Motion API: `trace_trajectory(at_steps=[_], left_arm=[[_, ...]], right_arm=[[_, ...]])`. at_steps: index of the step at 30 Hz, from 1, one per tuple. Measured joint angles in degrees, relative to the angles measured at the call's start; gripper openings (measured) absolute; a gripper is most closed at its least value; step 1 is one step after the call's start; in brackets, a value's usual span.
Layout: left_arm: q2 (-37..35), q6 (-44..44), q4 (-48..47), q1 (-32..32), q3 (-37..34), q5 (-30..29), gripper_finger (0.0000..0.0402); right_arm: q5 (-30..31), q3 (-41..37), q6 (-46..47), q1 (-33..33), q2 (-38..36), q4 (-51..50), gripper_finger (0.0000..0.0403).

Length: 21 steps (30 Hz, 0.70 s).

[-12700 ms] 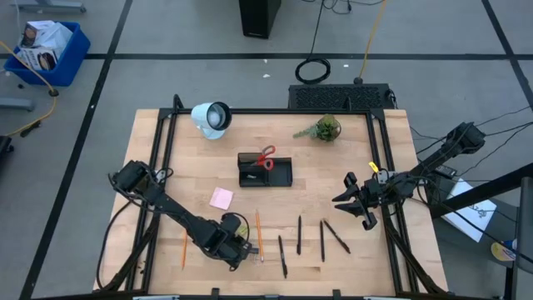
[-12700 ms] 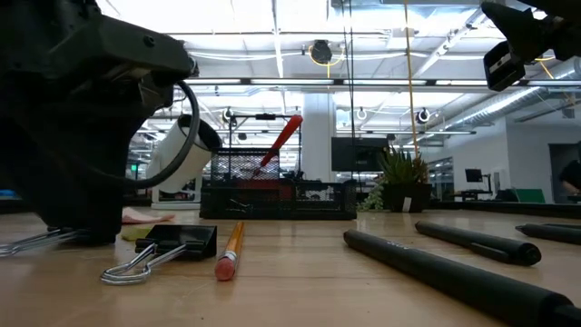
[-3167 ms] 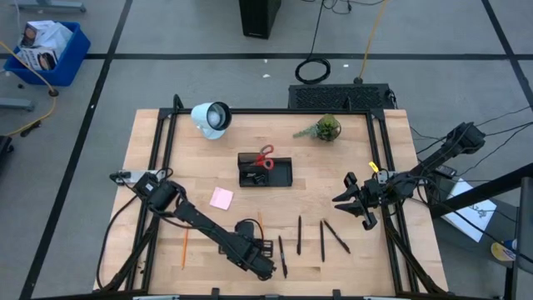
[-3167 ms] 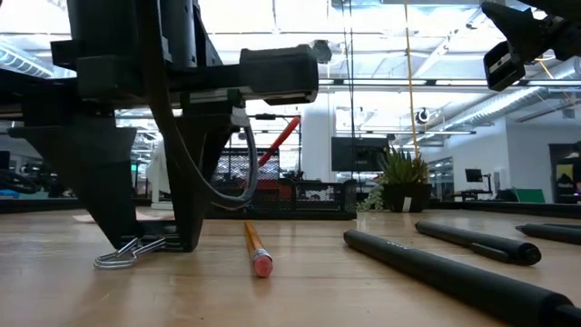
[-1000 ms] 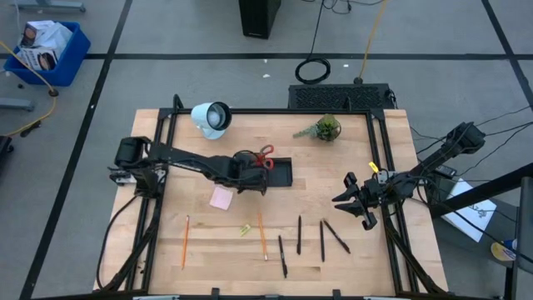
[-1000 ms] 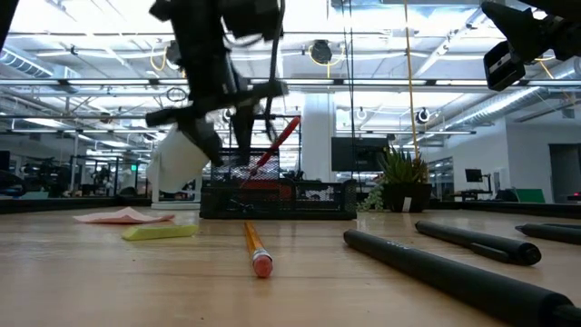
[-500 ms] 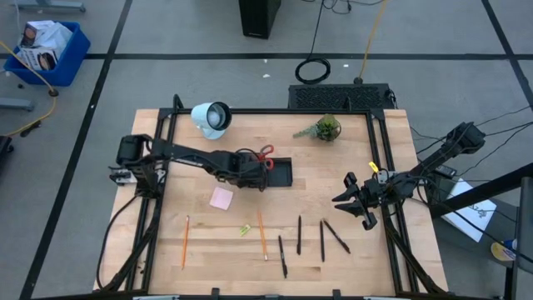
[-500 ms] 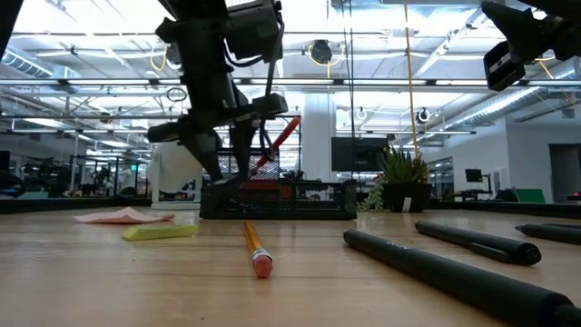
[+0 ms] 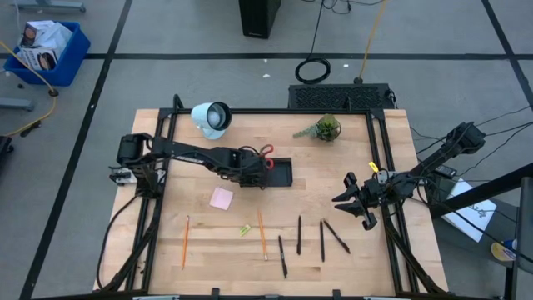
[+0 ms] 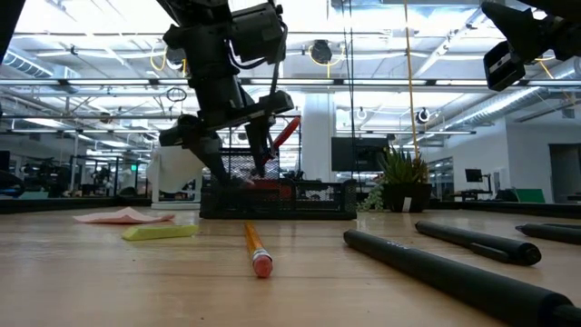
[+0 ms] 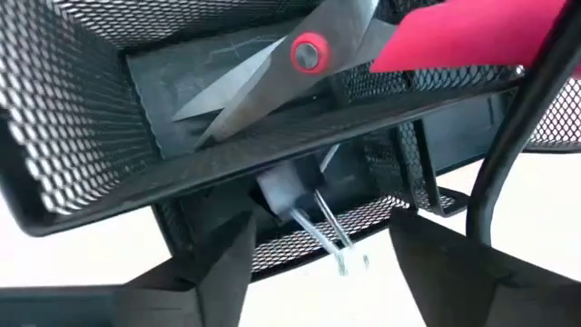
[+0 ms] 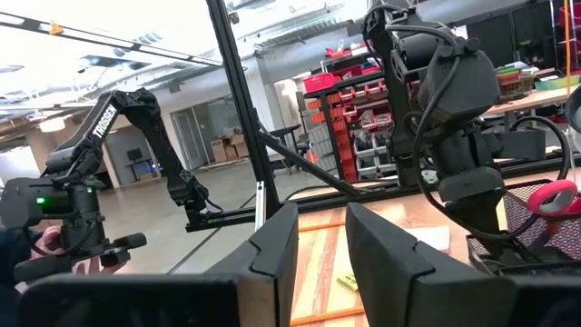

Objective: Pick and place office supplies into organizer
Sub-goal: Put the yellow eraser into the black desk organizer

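Left pincer [image 11: 313,241] parted over the organizer [image 9: 275,172], binder clip [image 11: 313,213] dropping into a compartment beside the scissors [image 11: 300,54]. Best to lift straight up, clear of the mesh wall. Right pincer [image 9: 356,202] idle at the table's [image 9: 333,258] right edge, fingers apart, empty.

Overhead view evenly lit, table [image 9: 333,200] bright, soft short shadows under the left arm. Low view backlit by ceiling light strips, the left gripper [image 10: 231,150] a dark silhouette against them; near pencil [image 10: 254,250] and pen [image 10: 454,272] soft, out of focus. Left wrist view bright, white glare beyond its fingers [image 11: 218,263], scissors [image 11: 309,54] blades shiny, fingers blurred close up. Right wrist view: blown-out ceiling above its fingers [image 12: 272,245], room beyond hazy
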Motion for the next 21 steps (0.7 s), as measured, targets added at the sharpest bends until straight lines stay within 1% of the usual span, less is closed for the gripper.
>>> trace_trajectory(at_steps=[4, 8, 13, 16, 19, 21], left_arm=[[0.0, 0.01, 0.48, -0.95, 0.01, 0.86, 0.0309], [-1.03, 0.05, -0.02, -3.47, 0.02, -2.23, 0.0326], [-4.84, 2.56, 0.15, -7.64, 0.09, -7.97, 0.0323], [-6.78, -1.84, -1.79, -11.58, 0.09, -9.97, 0.0314], [-6.87, -6.62, -3.58, -15.64, 0.09, -13.69, 0.0309], [-6.8, -7.87, -4.98, -18.11, 0.07, -13.9, 0.031]], right_arm=[[0.0, 0.0, 0.0, 0.02, 0.0, 0.0, 0.0089], [0.0, 0.0, 0.0, 0.02, 0.01, 0.0, 0.0089], [0.0, 0.0, -0.02, 0.02, 0.0, 0.0, 0.0089], [0.0, 0.0, 0.0, 0.02, -0.02, 0.04, 0.0089], [0.02, 0.0, -0.01, 0.01, 0.02, -0.02, 0.0089], [0.0, 0.0, -0.02, 0.02, 0.0, 0.0, 0.0089]])
